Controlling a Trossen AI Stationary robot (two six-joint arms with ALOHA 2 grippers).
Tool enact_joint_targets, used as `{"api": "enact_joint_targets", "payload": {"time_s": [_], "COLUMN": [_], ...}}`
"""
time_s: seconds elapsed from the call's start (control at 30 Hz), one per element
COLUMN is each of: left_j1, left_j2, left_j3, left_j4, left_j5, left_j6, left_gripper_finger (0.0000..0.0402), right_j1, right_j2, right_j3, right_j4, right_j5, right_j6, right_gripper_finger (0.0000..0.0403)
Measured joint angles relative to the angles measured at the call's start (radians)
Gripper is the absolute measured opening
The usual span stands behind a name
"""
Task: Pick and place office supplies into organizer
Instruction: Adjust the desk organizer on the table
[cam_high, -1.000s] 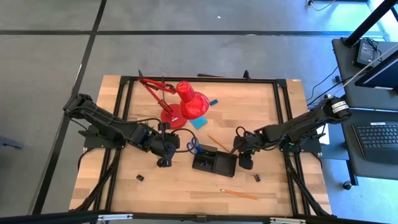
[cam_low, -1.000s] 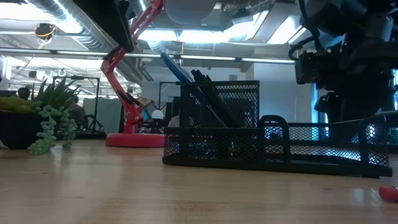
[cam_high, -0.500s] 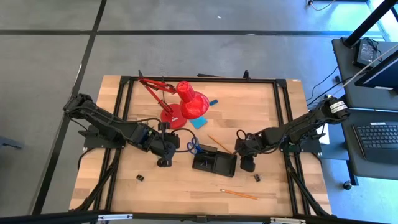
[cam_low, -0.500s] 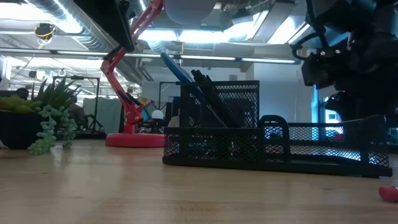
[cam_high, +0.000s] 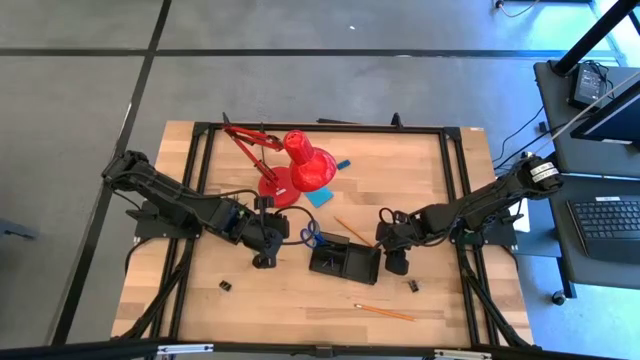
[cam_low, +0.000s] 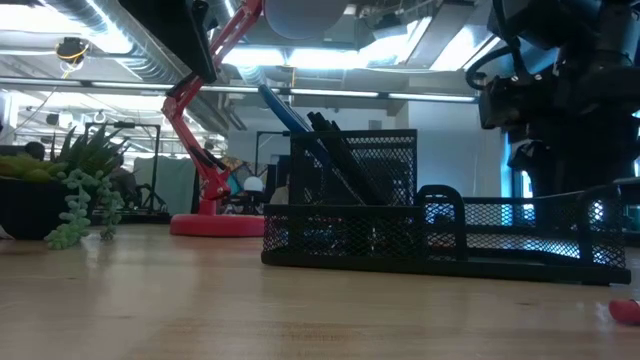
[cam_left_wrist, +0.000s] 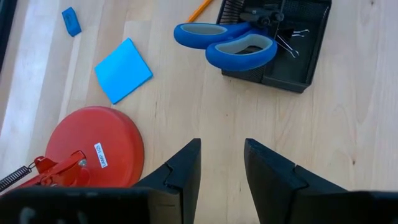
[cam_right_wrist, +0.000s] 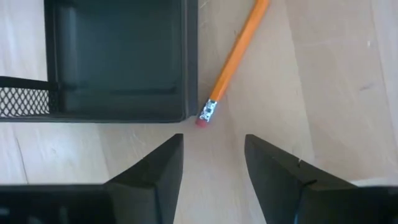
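Note:
The black mesh organizer (cam_high: 345, 260) sits mid-table, with black pens (cam_low: 330, 140) upright in its cup and blue-handled scissors (cam_left_wrist: 230, 43) lying in it, handles jutting over its left end. An orange pencil (cam_right_wrist: 233, 59) lies on the wood, its eraser end by the organizer's corner. My right gripper (cam_right_wrist: 211, 155) is open, low at the organizer's right end (cam_high: 382, 238), with the fingers to either side of that eraser end and short of it. My left gripper (cam_left_wrist: 221, 155) is open, left of the scissors (cam_high: 280, 234). Light-blue note pad (cam_left_wrist: 123, 78) and blue eraser (cam_left_wrist: 71, 20) lie flat.
The red desk lamp (cam_high: 300, 165) stands on its round base (cam_left_wrist: 93, 146) at the far left of the organizer. A second pencil (cam_high: 385, 312) lies near the front edge. Binder clips (cam_high: 226, 286) (cam_high: 412, 286) lie on the wood. A green plant (cam_low: 70, 190) shows at the low view's left.
My right gripper has swayed a little beside the organizer's right end, away and then back. Nothing else has moved.

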Motion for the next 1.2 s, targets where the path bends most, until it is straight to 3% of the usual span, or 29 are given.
{"api": "enact_joint_targets", "payload": {"time_s": [0.37, 0.7, 1.2], "left_j1": [0.0, 0.0, 0.0], "left_j2": [0.0, 0.0, 0.0], "left_j3": [0.0, 0.0, 0.0], "left_j4": [-0.005, -0.004, -0.005], "left_j5": [0.004, 0.014, 0.014], "left_j6": [-0.005, -0.034, -0.033], "left_gripper_finger": [0.0116, 0.0116, 0.0116], "right_j1": [0.0, 0.0, -0.006], "right_j2": [0.102, 0.103, 0.126], "right_j3": [0.0, 0.033, 0.051], "right_j4": [0.034, -0.029, 0.115], "right_j5": [-0.016, -0.02, -0.002], "right_j6": [-0.008, -0.008, -0.076], "right_gripper_finger": [0.0173, 0.0173, 0.0173]}}
